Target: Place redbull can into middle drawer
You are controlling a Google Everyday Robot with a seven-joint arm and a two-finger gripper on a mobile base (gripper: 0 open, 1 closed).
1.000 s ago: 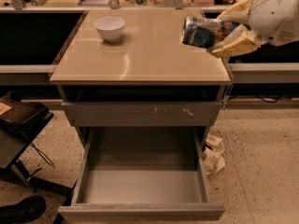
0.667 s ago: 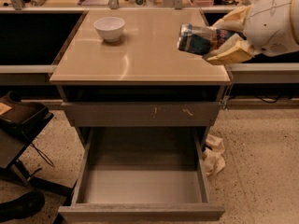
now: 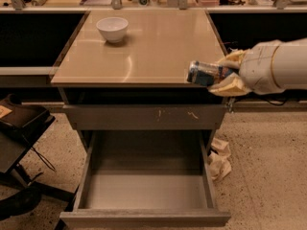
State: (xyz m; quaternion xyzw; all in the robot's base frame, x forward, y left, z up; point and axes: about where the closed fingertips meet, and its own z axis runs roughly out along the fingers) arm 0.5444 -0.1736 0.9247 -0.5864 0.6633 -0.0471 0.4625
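My gripper (image 3: 221, 74) comes in from the right and is shut on the redbull can (image 3: 205, 73). The can is silver and blue and lies on its side in the tan fingers (image 3: 231, 86), its shiny end pointing left. It hangs over the front right edge of the tan counter (image 3: 144, 47), well above the drawer. The middle drawer (image 3: 146, 186) is pulled out below, with a bare grey floor and low side walls. It sits lower and to the left of the can.
A white bowl (image 3: 112, 28) stands at the counter's back left. A grey drawer front with white scratch marks (image 3: 144, 117) is shut above the open drawer. Crumpled paper (image 3: 219, 158) lies on the floor to the drawer's right. A dark chair (image 3: 19, 128) stands at the left.
My gripper has carried the can forward and down, from above the counter's right side to its front right edge. The drawer and bowl have not moved.
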